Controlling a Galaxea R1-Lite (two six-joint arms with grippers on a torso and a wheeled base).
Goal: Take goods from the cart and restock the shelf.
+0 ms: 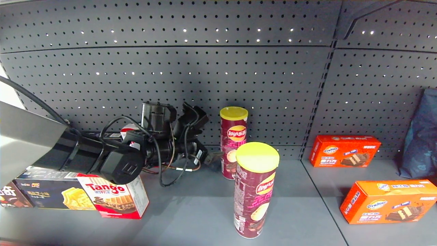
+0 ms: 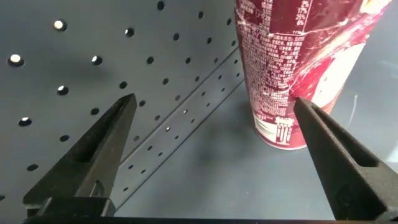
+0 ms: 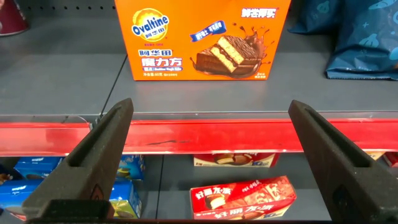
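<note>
Maroon chip can [image 2: 287,59] stands just beyond left tool [image 2: 214,99] (spread apart, empty).

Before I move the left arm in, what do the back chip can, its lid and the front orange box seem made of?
Back chip can: probably a paperboard tube under glossy printed film; the wrap shows creases and shine in the left wrist view. Lid: likely plastic, smooth matte yellow with a raised rim. Front orange box: printed cardboard, slight sheen, crisp folded edges.
</note>
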